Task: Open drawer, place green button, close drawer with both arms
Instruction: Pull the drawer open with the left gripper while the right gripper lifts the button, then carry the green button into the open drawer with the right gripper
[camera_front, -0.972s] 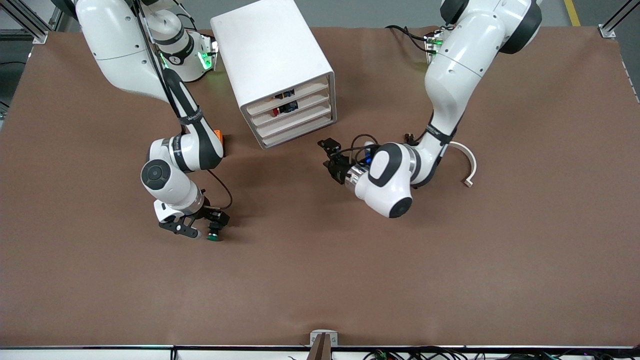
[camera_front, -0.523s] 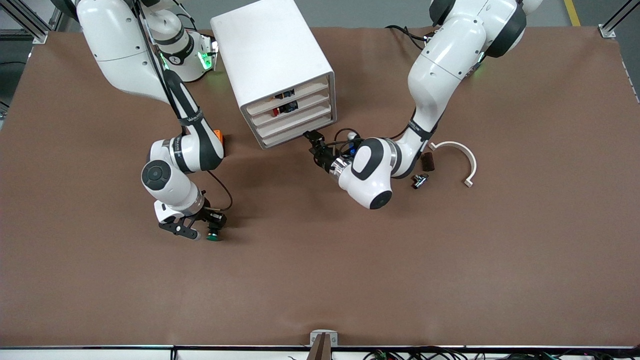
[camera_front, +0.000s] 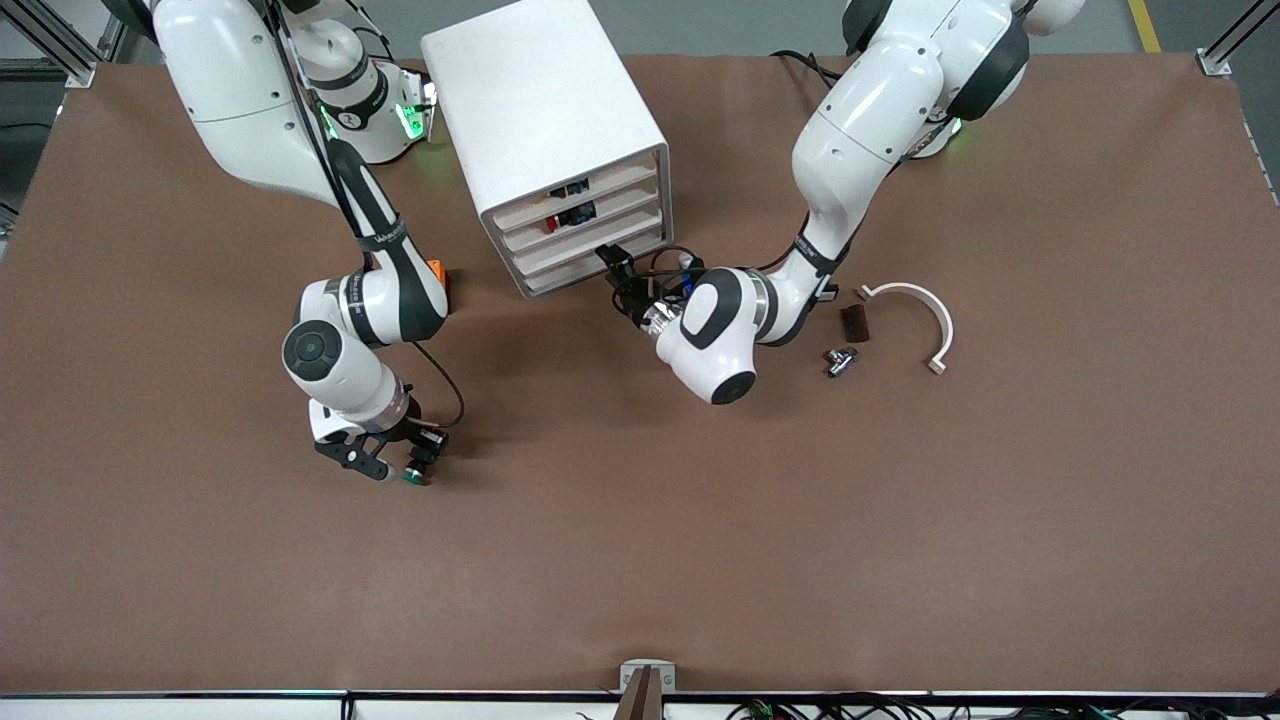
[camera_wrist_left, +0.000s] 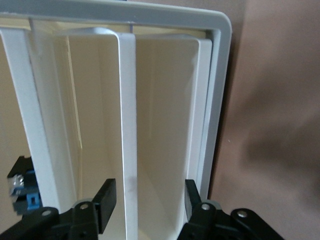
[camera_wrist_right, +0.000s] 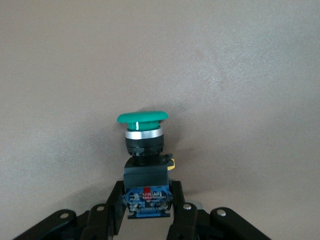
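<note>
The white drawer unit (camera_front: 545, 110) stands near the robots' bases, its stacked drawer fronts (camera_front: 590, 240) all pushed in. My left gripper (camera_front: 610, 260) is at the lower drawer fronts. In the left wrist view it (camera_wrist_left: 150, 200) is open, its fingers on either side of a white drawer edge (camera_wrist_left: 127, 125). My right gripper (camera_front: 395, 465) is low over the table, nearer the front camera than the unit. It is shut on the black body of the button (camera_front: 414, 477). In the right wrist view the green cap (camera_wrist_right: 142, 118) points away from the gripper (camera_wrist_right: 147, 205).
An orange box (camera_front: 437, 271) sits beside the unit, partly hidden by the right arm. Toward the left arm's end lie a white curved piece (camera_front: 925, 312), a dark brown block (camera_front: 853, 322) and a small black and silver part (camera_front: 838, 360).
The left arm has swung toward the drawer unit, bringing its gripper up to the lower drawer fronts and uncovering the small parts. The right gripper has shifted slightly with the button.
</note>
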